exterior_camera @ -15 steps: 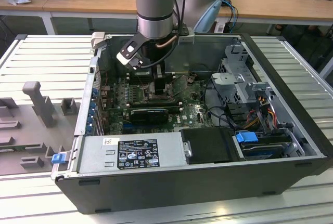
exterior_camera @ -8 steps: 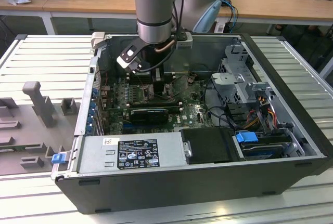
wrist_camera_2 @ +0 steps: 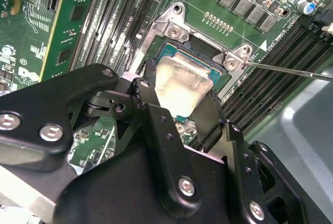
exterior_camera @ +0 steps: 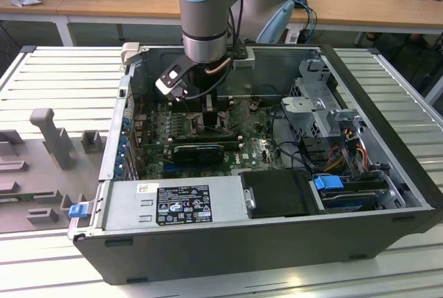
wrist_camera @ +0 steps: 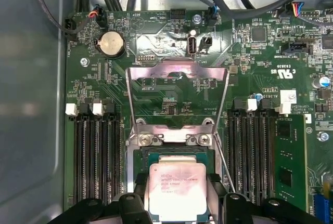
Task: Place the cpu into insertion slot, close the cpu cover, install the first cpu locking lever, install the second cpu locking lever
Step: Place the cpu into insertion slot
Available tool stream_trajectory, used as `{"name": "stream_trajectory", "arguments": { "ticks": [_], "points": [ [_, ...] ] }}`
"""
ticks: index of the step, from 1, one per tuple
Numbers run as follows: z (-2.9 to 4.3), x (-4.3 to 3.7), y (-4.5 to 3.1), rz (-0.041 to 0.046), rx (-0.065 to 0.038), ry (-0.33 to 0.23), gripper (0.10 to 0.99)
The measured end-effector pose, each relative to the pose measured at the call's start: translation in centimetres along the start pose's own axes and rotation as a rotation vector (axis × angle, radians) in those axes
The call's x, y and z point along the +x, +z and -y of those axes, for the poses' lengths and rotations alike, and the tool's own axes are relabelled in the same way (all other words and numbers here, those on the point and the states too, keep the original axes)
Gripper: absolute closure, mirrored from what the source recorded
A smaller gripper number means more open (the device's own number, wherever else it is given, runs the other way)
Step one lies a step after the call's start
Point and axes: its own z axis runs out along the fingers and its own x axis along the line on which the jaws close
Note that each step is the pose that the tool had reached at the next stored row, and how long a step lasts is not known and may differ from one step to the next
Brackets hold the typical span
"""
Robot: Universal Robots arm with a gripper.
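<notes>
The cpu (wrist_camera: pixel 176 182), a pale silver square chip, sits between my two black fingers (wrist_camera: pixel 139 188) just over the insertion slot (wrist_camera: pixel 177 154), whose blue-green edge shows around it. In the second wrist view the cpu (wrist_camera_2: pixel 182 76) hangs slightly tilted above the insertion slot (wrist_camera_2: pixel 200 44) with my gripper (wrist_camera_2: pixel 179 96) shut on it. The cpu cover (wrist_camera: pixel 177 71) stands swung open behind the socket, its cut-out middle showing the board. A thin locking lever (wrist_camera_2: pixel 291 71) sticks out to one side. In the exterior view the gripper (exterior_camera: pixel 208 115) reaches down into the open computer case.
Rows of black memory slots (wrist_camera: pixel 96 156) flank the socket on both sides. Cables (exterior_camera: pixel 277 122), a drive cage (exterior_camera: pixel 318 104) and the power supply (exterior_camera: pixel 173 205) crowd the case (exterior_camera: pixel 277 243). A grey fixture (exterior_camera: pixel 52 135) stands on the table at the exterior view's left.
</notes>
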Motion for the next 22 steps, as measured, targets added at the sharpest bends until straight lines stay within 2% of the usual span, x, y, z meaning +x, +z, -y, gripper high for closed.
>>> {"name": "stream_trajectory", "arguments": {
  "ticks": [10,11,12,19,22],
  "points": [
    [0.02,0.00,0.21,0.0008,0.000,0.002,0.541],
    [0.02,0.00,0.24,-0.0001,0.000,0.002,0.541],
    [0.02,0.00,0.26,-0.0019,0.000,0.002,0.478],
    [-0.06,0.02,0.33,-0.0137,0.000,0.003,0.478],
    [-0.08,0.02,0.35,-0.0150,0.001,0.003,0.478]
  ]
}}
